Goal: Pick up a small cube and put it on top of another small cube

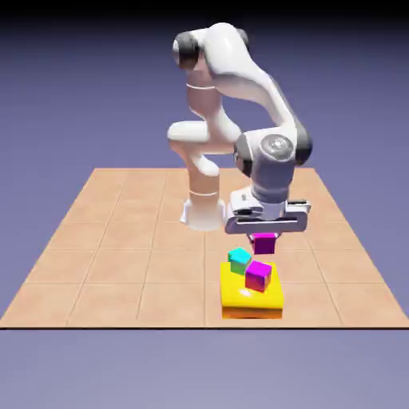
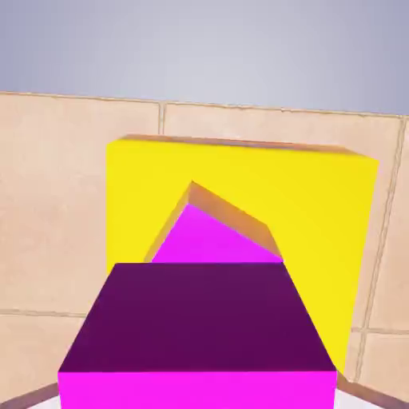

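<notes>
A flat yellow block (image 1: 252,298) lies on the tan tiled table (image 1: 120,240) near its front edge — a small teal cube (image 1: 239,259) sits atop it.

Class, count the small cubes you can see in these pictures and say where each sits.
3: pink cube in the gripper; teal cube and another cube on the yellow block. None seems hidden.

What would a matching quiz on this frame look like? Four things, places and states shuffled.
Things:
1. hot-pink cube
2. teal cube
3. yellow slab
4. claw

Places or states:
a. lies flat on the tiled table
b. sits on the slab, toward the exterior view's left
c. shut on a cube
d. held in the air above the slab

Pairs: 1-d, 2-b, 3-a, 4-c
</notes>
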### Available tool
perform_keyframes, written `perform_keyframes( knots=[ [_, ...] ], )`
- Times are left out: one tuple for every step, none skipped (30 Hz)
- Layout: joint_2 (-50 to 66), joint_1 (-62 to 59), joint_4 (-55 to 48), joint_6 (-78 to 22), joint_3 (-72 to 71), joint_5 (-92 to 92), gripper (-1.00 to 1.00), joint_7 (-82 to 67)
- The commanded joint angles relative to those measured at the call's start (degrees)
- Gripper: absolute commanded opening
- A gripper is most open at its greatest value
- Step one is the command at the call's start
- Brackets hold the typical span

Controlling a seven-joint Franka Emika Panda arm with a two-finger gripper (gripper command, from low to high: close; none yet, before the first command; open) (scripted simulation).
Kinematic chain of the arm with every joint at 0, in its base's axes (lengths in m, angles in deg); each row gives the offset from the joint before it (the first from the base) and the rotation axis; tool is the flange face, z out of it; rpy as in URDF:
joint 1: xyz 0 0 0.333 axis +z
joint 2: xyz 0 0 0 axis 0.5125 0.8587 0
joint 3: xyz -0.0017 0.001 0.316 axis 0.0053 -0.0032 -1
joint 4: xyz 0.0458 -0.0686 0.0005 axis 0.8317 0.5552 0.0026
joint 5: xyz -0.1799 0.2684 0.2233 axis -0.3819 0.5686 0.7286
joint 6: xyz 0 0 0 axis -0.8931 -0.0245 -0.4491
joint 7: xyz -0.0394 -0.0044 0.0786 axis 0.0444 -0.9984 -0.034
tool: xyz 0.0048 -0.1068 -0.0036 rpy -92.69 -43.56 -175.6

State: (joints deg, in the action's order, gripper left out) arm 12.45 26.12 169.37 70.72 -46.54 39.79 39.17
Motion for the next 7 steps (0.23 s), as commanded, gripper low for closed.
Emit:
perform_keyframes(
  knots=[
    [1.2, 0.2, 1.3, 2.4, 0.2, -0.7, -1.00, 0.4],
    [1.3, 0.2, 1.3, 2.4, 0.2, -0.7, 1.00, 0.4],
    [1.3, 0.2, 1.3, 2.4, 0.2, -0.7, 1.00, 0.4],
    [0.0, 0.0, 0.0, 0.0, 0.0, -0.2, 1.00, 0.1],
    [-1.3, -0.2, -1.3, -2.5, -0.2, 0.3, 1.00, -0.2],
    [-2.5, -0.4, -2.6, -5.0, -0.3, 0.8, 1.00, -0.6],
    [-3.8, -0.6, -3.9, -7.5, -0.5, 1.3, 1.00, -0.9]
  ],
)
